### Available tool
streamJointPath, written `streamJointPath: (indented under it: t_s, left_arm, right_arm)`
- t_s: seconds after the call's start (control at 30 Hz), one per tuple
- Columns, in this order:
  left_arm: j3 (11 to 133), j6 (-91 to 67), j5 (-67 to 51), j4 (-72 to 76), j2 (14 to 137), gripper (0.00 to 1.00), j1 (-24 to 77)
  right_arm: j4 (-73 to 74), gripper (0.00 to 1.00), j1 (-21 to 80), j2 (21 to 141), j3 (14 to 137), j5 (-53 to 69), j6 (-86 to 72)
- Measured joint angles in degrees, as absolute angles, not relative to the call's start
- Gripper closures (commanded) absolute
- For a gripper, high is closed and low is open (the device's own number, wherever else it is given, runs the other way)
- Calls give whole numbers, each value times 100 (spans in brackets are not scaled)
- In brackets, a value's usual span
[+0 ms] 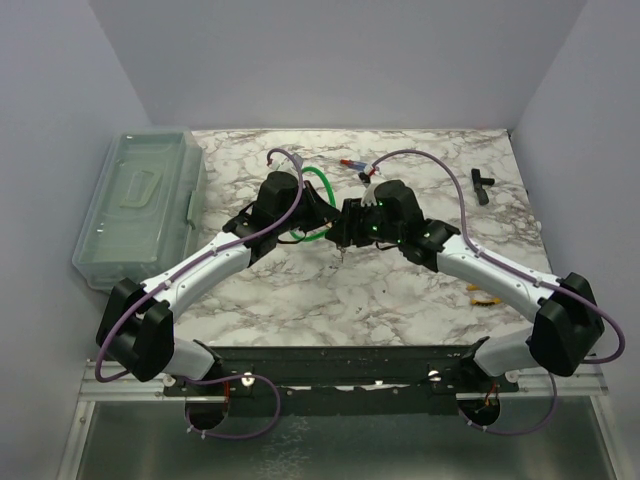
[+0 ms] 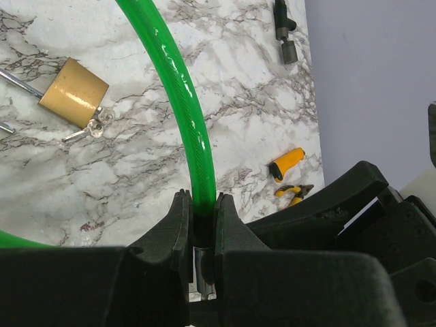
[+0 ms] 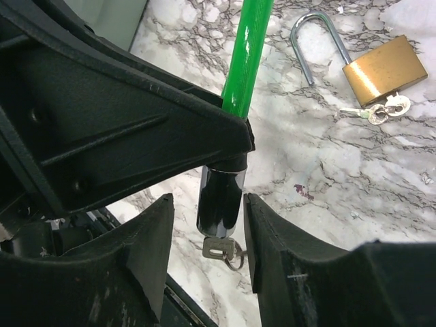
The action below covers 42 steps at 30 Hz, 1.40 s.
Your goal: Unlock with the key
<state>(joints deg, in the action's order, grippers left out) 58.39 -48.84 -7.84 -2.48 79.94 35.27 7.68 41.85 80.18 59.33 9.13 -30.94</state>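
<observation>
Because the key (image 3: 219,248) is tiny, thin and slippery, grip its flat bow at lower centre. Right gripper (image 3: 208,252) gapes empty; left gripper (image 2: 201,225) clamps the green cable (image 2: 178,88).

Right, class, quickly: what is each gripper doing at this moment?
Left gripper: closed on the green cable.
Right gripper: open around the cable's metal tip, holding nothing.

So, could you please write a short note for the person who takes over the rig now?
Left gripper: shut on the green cable, just above its chrome lock barrel.
Right gripper: open, one finger on either side of the barrel.
The key: already in the barrel's end, not gripped.
Left to do: probably grip the key and turn it. Whether it has been turned cannot be told.
</observation>
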Motion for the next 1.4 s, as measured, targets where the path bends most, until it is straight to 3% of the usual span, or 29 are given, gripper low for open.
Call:
streamJointPath:
  t_s: [0.33, 0.6, 0.83, 0.87, 1.0, 1.1, 1.2, 1.4]
  left_arm:
    - [5846, -4884, -788, -248, 7994, 100, 3527]
    - [5850, -4877, -784, -252, 7994, 100, 3520]
    - [5863, -4871, -784, -250, 7994, 100, 3516]
    - [5872, -4860, -784, -250, 7994, 92, 3511]
    - [5905, -4762, -810, -255, 7994, 45, 3511]
    - [5970, -4707, -867, -270, 7981, 24, 3514]
    - [6073, -4571, -873, -281, 7926, 15, 3527]
    - [6119, -4320, -849, -285, 7758, 15, 3527]
  right_arm:
    - [685, 64, 4195, 8259, 6001, 729, -3094]
    - [650, 98, 4206, 8372, 6031, 661, -3109]
    - [602, 100, 4206, 8370, 6020, 624, -3127]
    - [563, 100, 4206, 8359, 6001, 604, -3138]
    - [395, 100, 4206, 8248, 5861, 526, -3168]
    - [263, 100, 4206, 8079, 5695, 449, -3194]
    - [217, 100, 4206, 7896, 5509, 370, -3242]
    - [137, 100, 4206, 7596, 5310, 169, -3317]
